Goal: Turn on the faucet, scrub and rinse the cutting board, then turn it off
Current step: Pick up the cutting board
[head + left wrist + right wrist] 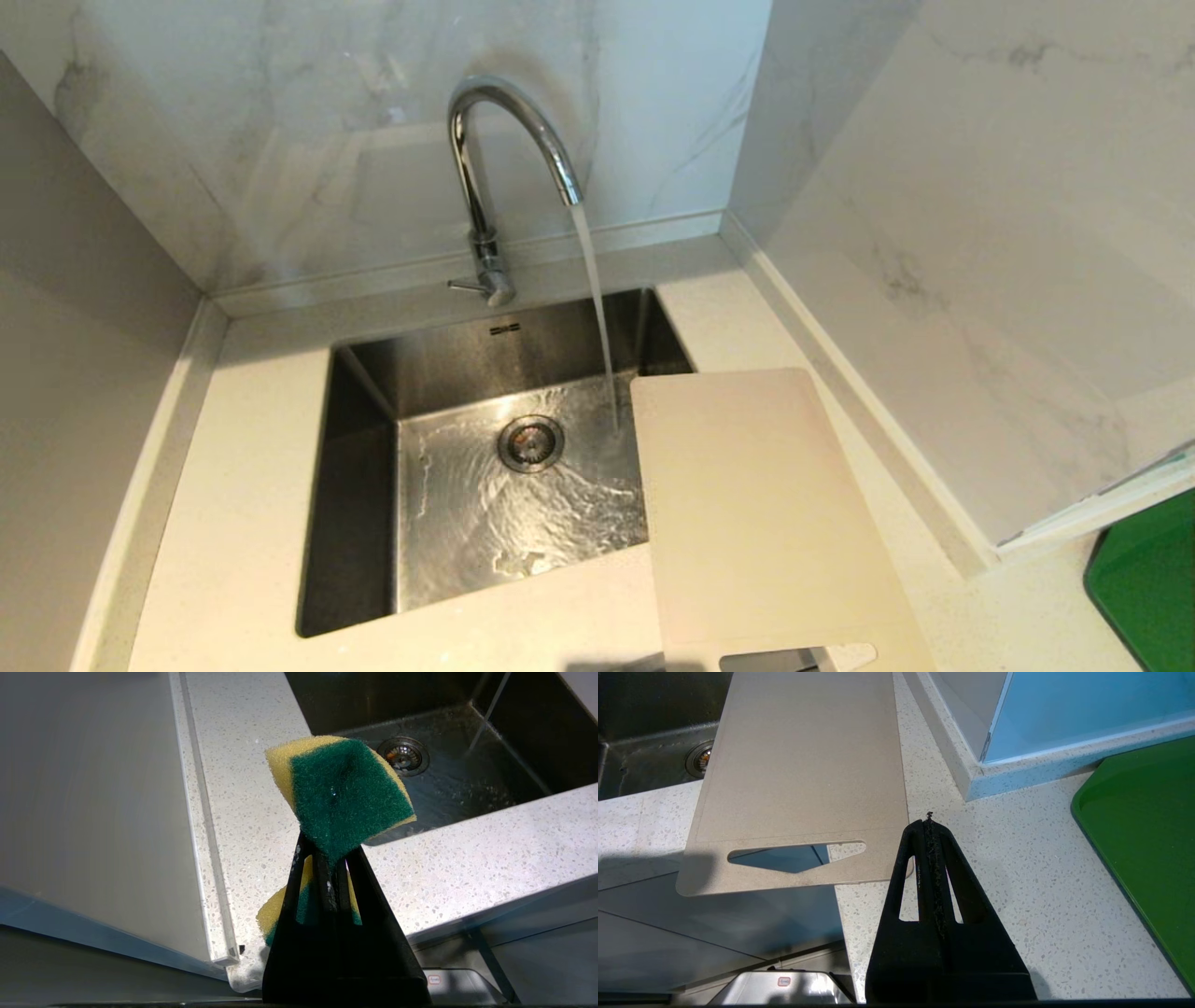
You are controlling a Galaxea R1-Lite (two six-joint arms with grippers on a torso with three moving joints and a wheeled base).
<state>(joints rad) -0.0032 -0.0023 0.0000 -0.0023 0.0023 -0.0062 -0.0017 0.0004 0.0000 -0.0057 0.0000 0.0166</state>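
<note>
The chrome faucet (509,140) stands behind the sink (359,485), and a stream of water falls from its spout into the basin. The cream-white cutting board (761,513) lies flat on the counter at the sink's right rim, its far corner over the basin and its slot handle (796,851) past the counter's front edge. My left gripper (329,854) is shut on a yellow and green sponge (343,793), held above the counter to the left of the sink. My right gripper (930,823) is shut and empty, above the counter just right of the board's handle end.
A bright green tray (1148,579) sits on the counter at the far right. Marble walls close in the back and the right side, with a jutting wall corner (976,772) beside the board. The drain (530,442) lies mid-basin, wet.
</note>
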